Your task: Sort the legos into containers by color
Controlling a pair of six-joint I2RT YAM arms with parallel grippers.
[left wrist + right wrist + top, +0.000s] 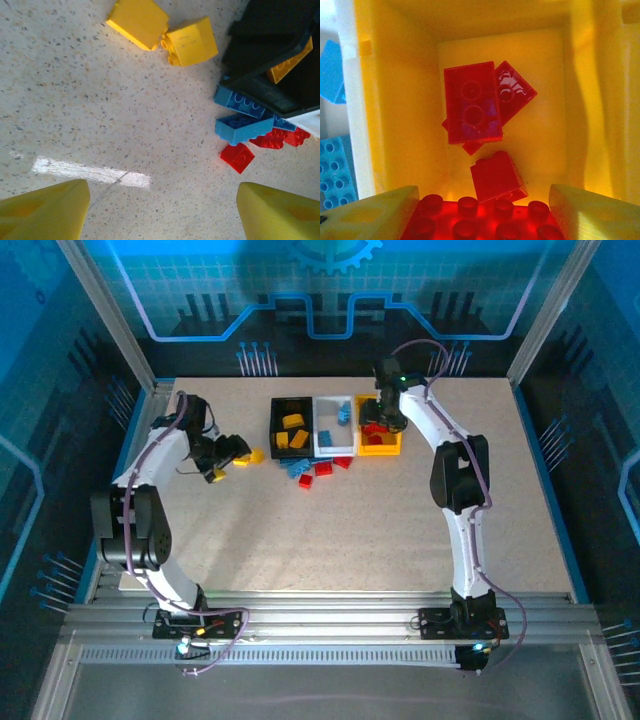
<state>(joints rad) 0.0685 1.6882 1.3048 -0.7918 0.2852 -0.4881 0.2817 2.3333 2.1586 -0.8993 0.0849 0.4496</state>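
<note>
Three containers stand in a row at the back: a black bin (277,422) holding yellow legos (292,423), a white bin (334,448) holding blue legos (343,416), and a yellow bin (380,449) holding red ones. My right gripper (378,423) hangs over the yellow bin (402,115), opening around a wide red lego (480,222) above three loose red legos (472,102). My left gripper (230,454) is open and empty over bare table (164,186). Two yellow legos (192,40) lie ahead of it, with blue legos (245,127) and red legos (237,157) beside the black bin (272,60).
Blue and red bricks (318,468) lie scattered on the table just in front of the bins. Two yellow bricks sit by my left fingertips. Aluminium frame rails (120,460) border the speckled table (350,540) on the left, right and near sides.
</note>
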